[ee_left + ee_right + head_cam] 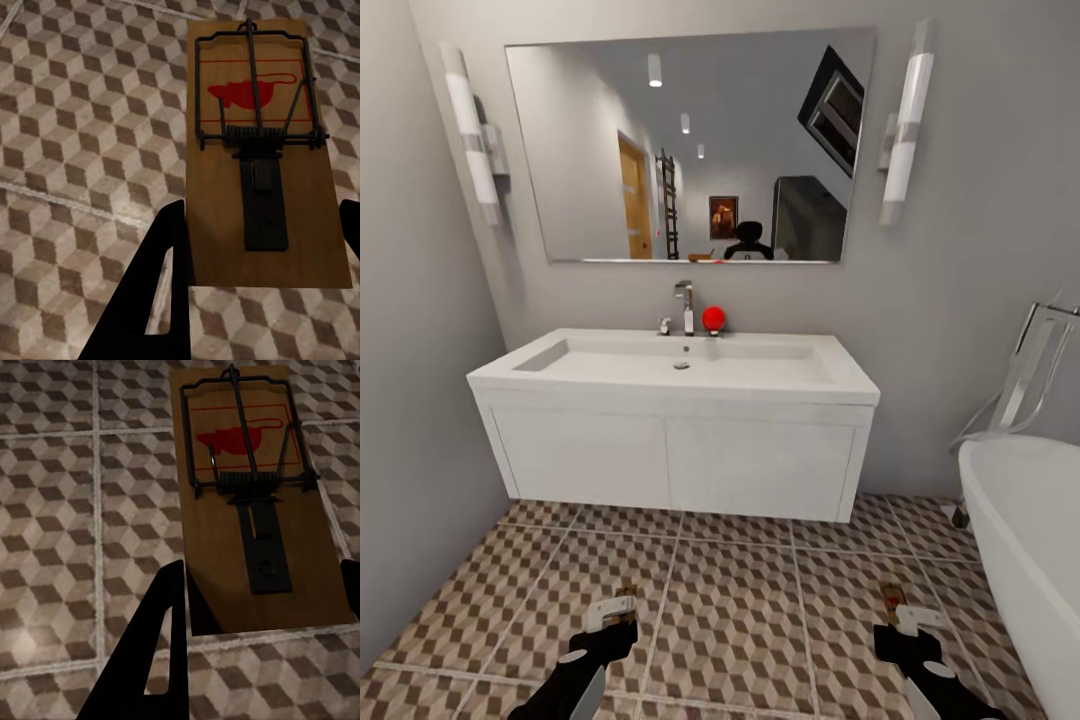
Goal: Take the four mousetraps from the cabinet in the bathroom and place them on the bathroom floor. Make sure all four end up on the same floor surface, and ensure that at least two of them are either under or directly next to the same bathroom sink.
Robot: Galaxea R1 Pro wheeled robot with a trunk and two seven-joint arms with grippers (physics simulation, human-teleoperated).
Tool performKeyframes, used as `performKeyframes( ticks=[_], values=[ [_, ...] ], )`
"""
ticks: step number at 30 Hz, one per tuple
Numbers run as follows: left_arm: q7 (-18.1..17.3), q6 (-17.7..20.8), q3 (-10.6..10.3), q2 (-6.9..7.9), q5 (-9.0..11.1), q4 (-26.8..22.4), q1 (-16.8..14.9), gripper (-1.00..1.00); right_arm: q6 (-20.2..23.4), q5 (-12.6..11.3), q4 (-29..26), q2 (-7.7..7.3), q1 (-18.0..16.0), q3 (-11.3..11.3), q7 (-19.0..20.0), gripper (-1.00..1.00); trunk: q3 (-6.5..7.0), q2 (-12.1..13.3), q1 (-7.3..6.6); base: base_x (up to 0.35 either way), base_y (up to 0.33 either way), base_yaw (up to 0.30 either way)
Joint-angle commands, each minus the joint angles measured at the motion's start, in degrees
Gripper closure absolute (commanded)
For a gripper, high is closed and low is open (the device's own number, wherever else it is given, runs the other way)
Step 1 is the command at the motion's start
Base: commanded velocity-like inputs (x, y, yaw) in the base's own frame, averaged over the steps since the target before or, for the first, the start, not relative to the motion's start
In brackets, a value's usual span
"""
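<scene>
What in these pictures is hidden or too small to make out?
- Mousetraps' detail: head view, too small, behind the grippers.
- Right gripper far finger: right wrist view, cut off at the edge.
- Bathtub: head view, cut off at the edge.
- Floor under the sink unit: head view, hidden by it.

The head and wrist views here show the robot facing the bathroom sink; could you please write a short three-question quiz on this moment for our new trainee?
1. True or false: each gripper grips a mousetrap.
2. What stands beside the tap on the white sink unit? A) a red ball B) a green bottle C) a folded towel
3. What fixture is at the robot's right?

Key:
1. True: the left gripper grips one mousetrap, the right gripper another mousetrap, above the bathroom floor.
2. A, the red ball.
3. The white bathtub.
</scene>
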Motion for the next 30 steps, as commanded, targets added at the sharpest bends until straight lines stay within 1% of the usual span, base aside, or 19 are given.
performKeyframes(
  ticks=[1, 6, 14, 17, 20, 23, 26, 30],
  values=[
    [0.2, 0.2, 0.2, -0.02, -0.1, -0.1, 0.0, 1.00, -0.2, 0.4, 0.1, 0.02, -0.1, -0.3, 0.0, 1.00, -0.24, -0.4, 0.22, 0.000, 0.000, 0.000],
    [0.2, -1.7, 0.2, 0.13, -0.1, 0.1, 0.0, 1.00, -0.2, 0.4, 0.1, 0.02, -0.1, -0.3, 0.0, 1.00, -1.14, -2.4, 1.32, 0.000, 0.000, 0.000],
    [0.6, -2.6, 0.2, 0.73, -0.1, 0.4, 0.0, 1.00, -0.2, 0.4, 0.1, 0.02, -0.1, -0.2, 0.0, 1.00, -2.57, -5.7, 3.07, 0.000, 0.000, 0.000],
    [2.0, -4.7, 0.1, 0.79, -0.1, 0.4, 0.0, 1.00, -0.2, 0.4, 0.1, 0.02, -0.1, -0.2, 0.0, 1.00, -3.11, -6.9, 3.73, 0.000, 0.000, 0.000],
    [3.8, -8.3, 0.1, 0.75, -0.1, 0.7, 0.0, 1.00, -0.2, 0.4, 0.1, 0.02, -0.1, -0.2, 0.0, 1.00, -3.65, -8.1, 4.39, 0.000, 0.000, 0.000],
    [5.8, -10.3, 0.0, 0.69, -0.1, 0.7, 0.0, 1.00, -0.2, 0.4, 0.1, 0.02, -0.1, -0.2, 0.0, 1.00, -4.19, -9.3, 5.05, 0.000, 0.000, 0.000],
    [7.9, -11.1, 0.0, 0.66, -0.1, 0.7, 0.0, 1.00, -0.2, 0.4, 0.1, 0.02, -0.1, -0.2, 0.0, 1.00, -4.73, -10.5, 5.71, 0.000, 0.000, 0.000],
    [9.1, -11.4, 0.0, 0.70, -0.1, 0.8, 0.0, 1.00, -0.2, 0.4, 0.1, 0.02, -0.1, -0.2, 0.0, 1.00, -5.45, -12.1, 6.59, 0.000, 0.000, 0.000]
  ],
)
